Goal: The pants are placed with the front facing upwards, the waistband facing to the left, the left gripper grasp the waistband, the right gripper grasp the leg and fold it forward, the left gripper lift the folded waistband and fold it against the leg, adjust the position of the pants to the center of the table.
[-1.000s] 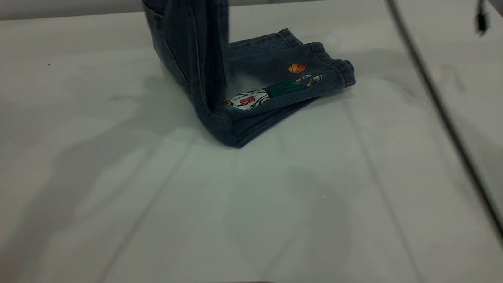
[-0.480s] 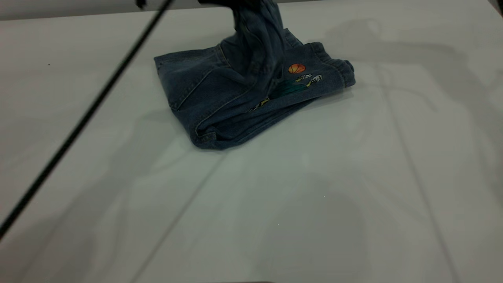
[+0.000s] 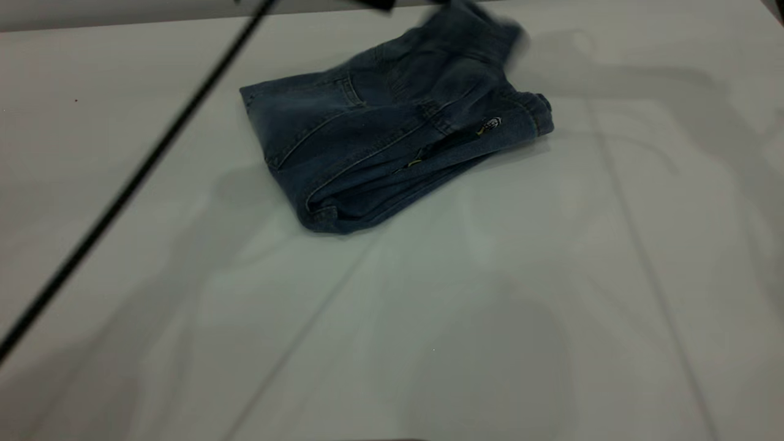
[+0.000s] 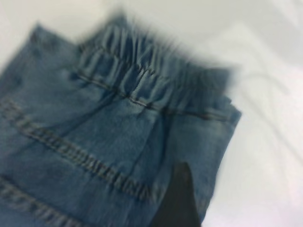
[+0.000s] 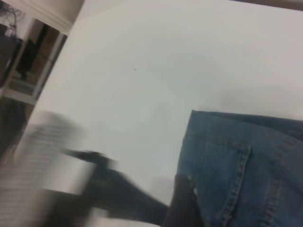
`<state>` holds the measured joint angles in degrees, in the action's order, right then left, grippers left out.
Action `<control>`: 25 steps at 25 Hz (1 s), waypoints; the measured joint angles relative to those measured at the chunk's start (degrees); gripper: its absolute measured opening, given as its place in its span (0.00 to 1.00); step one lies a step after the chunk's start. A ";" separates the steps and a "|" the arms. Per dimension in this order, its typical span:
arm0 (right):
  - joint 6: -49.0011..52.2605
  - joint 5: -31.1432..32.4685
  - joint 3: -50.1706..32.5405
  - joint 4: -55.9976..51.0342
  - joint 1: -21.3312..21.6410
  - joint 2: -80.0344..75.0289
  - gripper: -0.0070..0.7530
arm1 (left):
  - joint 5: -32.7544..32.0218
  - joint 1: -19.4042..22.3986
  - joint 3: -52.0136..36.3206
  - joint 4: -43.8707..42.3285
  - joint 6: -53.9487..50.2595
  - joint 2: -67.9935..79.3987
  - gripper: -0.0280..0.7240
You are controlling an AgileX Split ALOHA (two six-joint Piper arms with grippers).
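The blue denim pants (image 3: 380, 141) lie folded on the white table (image 3: 429, 318), toward its far middle. Their upper half lies over the leg (image 3: 520, 119) and hides nearly all of the leg's print. The gathered waistband (image 3: 484, 30) is blurred at the far right of the fold, free of any grip. In the left wrist view the waistband (image 4: 151, 82) lies well ahead of my left gripper (image 4: 227, 208), which is open, with one black fingertip (image 4: 179, 198) over the denim. My right gripper (image 5: 213, 208) hovers open over the pants' pocket side (image 5: 246, 165), holding nothing.
A black cable (image 3: 153, 165) hangs slantwise across the left of the exterior view, from the top edge to the lower left. A blurred black arm (image 5: 94, 179) shows in the right wrist view. Bare tabletop stretches in front of and beside the pants.
The waistband half, held upright a second ago, has swung to the right and dropped over the leg, covering the print. The left gripper has let go and drawn off past the top edge.
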<state>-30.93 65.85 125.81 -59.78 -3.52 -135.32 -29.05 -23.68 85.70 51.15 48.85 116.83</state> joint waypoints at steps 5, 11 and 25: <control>0.12 0.23 0.10 1.89 -0.49 0.00 0.66 | -1.18 4.21 0.00 -7.93 -3.14 -11.34 0.81; 2.06 -0.98 0.17 15.39 -9.83 -0.06 0.66 | -1.49 10.59 0.00 -9.21 -6.00 -22.57 0.81; 32.15 -9.46 0.19 62.65 -31.67 -10.29 0.66 | -9.62 10.73 -0.05 -8.26 -8.51 -26.61 0.81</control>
<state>1.21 56.39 126.00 2.87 -35.19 -145.62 -38.67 -12.95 85.65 42.88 40.35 90.22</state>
